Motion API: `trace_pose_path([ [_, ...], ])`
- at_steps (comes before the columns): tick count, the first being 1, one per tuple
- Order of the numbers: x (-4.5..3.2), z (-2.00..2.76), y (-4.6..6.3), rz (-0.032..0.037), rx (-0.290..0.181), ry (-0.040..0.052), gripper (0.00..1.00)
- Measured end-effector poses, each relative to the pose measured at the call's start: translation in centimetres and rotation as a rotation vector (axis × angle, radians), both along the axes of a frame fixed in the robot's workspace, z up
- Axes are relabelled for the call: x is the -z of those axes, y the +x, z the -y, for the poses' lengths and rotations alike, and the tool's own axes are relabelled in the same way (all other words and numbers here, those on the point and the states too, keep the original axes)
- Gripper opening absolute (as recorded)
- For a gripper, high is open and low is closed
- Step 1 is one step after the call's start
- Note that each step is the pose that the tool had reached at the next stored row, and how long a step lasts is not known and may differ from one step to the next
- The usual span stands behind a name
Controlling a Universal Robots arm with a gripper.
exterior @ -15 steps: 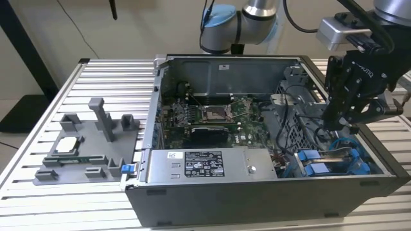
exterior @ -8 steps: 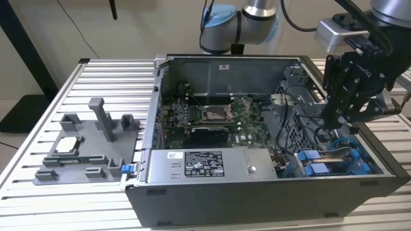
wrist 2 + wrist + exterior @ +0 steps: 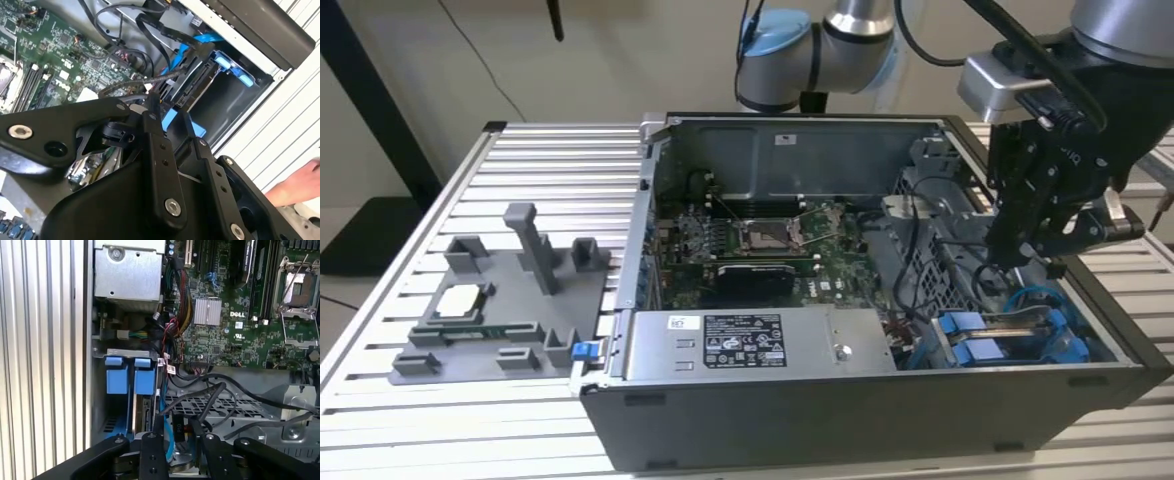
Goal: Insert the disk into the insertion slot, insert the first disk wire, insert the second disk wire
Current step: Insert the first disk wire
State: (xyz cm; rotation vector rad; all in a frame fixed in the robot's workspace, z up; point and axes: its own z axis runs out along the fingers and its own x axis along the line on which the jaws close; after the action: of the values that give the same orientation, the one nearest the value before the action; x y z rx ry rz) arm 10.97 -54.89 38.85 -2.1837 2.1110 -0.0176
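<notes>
A slatted metal counter point(image 3: 520, 150) was seen carrying an open computer case point(image 3: 854, 410), with a grey fixture tray point(image 3: 494, 310) set beside the case on the exterior view's left. The end effector point(image 3: 175, 424) was held inside the case, just above the insertion slot point(image 3: 981, 340) in the case's near corner on the exterior view's right. It was open and not closed on anything. The disk point(image 3: 197, 82) was seated in that slot between blue rails. A hand point(image 3: 295, 185) was seen outside the case, over the counter. A black connector point(image 3: 179, 429) was seen inside the case, at the end effector's tip.
</notes>
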Motion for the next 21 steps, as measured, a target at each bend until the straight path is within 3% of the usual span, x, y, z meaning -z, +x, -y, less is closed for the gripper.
trace_pose_path([
  [5,0.02,0.00,-0.13,0.0166,-0.001,0.0252,1.00],
  [7,0.03,-0.01,-0.14,0.0254,-0.003,0.0292,1.00],
  [11,0.05,0.01,-0.21,0.0337,-0.003,0.0344,1.00],
  [12,0.05,0.01,-0.23,0.0363,-0.003,0.0355,0.00],
  [17,0.15,0.07,-0.24,0.0520,-0.003,0.0404,0.00],
  [21,0.17,0.21,-0.26,0.0529,-0.003,0.0404,0.00],
])
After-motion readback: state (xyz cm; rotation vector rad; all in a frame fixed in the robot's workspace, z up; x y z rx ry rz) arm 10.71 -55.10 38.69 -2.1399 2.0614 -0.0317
